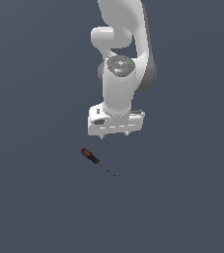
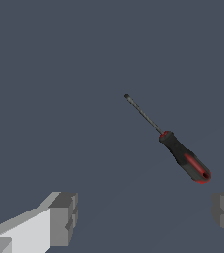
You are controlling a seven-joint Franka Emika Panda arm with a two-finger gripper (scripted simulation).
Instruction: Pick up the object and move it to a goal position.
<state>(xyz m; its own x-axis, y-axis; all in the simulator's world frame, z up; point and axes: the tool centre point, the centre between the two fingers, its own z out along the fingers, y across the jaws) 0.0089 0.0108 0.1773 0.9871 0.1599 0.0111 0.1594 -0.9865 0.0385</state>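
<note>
Screwdriver (image 1: 96,160): you see it lying flat on the bare grey bench (image 1: 29,207), no edges or corners in view; red-and-black handle, thin shaft, untouched.
Claw (image 1: 114,134): spread wide, holding nothing; it hangs above the bench, near the screwdriver but clear of it.
Done: nothing you can count, by my reading.
Left: line up, descend, grip the handle, lift, carry to the goal; no goal marker shows.

My exterior view looks steeply down from a distance, facing the arm (image 1: 121,64) head-on. My wrist view looks down past the fingertips (image 2: 64,217), much closer. Both share the screwdriver (image 1: 90,157) (image 2: 184,157) on dark floor (image 1: 29,197) (image 2: 49,89).
</note>
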